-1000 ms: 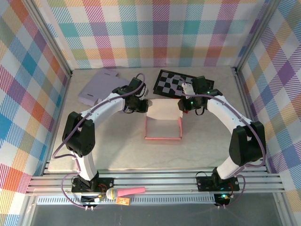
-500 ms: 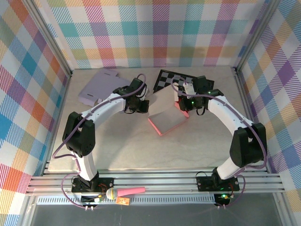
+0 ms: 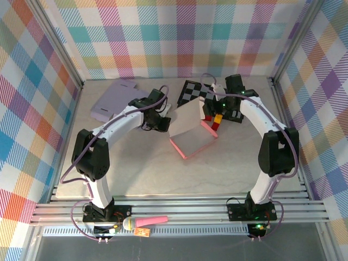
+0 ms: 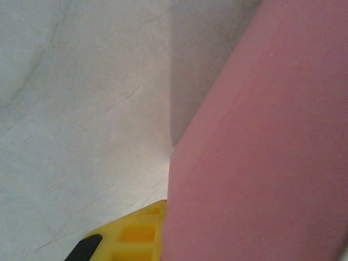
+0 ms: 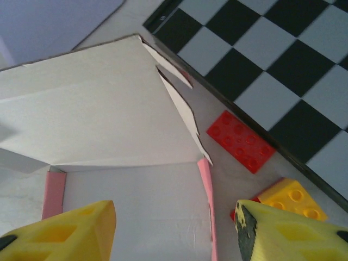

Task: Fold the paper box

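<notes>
One box (image 3: 191, 136), pink outside and white inside, is sitting at table centre, half-formed. From above I am seeing one large panel standing tilted along its 12 o'clock side, low pink walls showing at 3 and 6 o'clock, and corner flaps hanging loose.

One left gripper (image 3: 164, 122) is clenching the box wall at 10 o'clock.

One right gripper (image 5: 174, 225) is hanging released at 2 o'clock, fingers wide, grasping nothing.

Bricks (image 5: 239, 140), red and yellow, are lying just beside the box at 2 o'clock.

I am judging the folding roughly midway, with walls and flaps left to do.
</notes>
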Controlling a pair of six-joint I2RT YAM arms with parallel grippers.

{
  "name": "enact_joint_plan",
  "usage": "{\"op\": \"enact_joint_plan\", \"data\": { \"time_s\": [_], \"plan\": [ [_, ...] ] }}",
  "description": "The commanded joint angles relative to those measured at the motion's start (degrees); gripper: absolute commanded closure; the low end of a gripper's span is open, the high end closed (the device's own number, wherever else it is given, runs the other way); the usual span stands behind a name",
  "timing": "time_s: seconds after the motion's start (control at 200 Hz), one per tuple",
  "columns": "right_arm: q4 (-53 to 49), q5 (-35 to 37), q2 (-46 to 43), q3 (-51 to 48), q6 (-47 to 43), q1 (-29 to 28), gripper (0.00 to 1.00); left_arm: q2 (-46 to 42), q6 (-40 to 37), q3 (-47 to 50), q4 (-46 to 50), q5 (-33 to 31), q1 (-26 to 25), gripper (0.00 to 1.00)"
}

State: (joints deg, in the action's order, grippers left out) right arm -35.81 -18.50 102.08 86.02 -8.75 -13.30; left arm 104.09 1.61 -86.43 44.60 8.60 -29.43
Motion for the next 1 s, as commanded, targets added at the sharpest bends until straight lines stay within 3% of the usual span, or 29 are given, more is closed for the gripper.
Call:
{"op": "enact_joint_plan", "data": {
  "time_s": [0.0, 0.355, 0.615, 0.85, 0.995],
  "plan": [
    [-2.6, -5.3, 0.3, 1.6, -3.3, -0.3, 0.38, -2.7, -7.5, -1.0, 7.3, 3.1, 2.4, 0.92],
    [-6.4, -13.9, 2.5, 4.8, -5.2, -1.1, 0.41, -2.6, -13.7, -2.2, 12.3, 2.0, 5.1, 0.92],
    [-5.6, -11.5, -0.9, -0.5, -4.6, -2.7, 0.43, -2.0, -13.5, -2.6, 12.0, 1.6, 5.1, 0.93],
    [-4.1, -6.8, -1.9, -4.6, -3.1, -4.0, 0.63, -1.3, -12.8, -3.4, 12.0, 1.2, 5.1, 0.93],
    [-3.5, -4.0, -1.6, -4.0, -2.3, -4.7, 0.71, -1.3, -12.5, -3.3, 11.9, 1.0, 5.1, 0.93]
  ]
}}
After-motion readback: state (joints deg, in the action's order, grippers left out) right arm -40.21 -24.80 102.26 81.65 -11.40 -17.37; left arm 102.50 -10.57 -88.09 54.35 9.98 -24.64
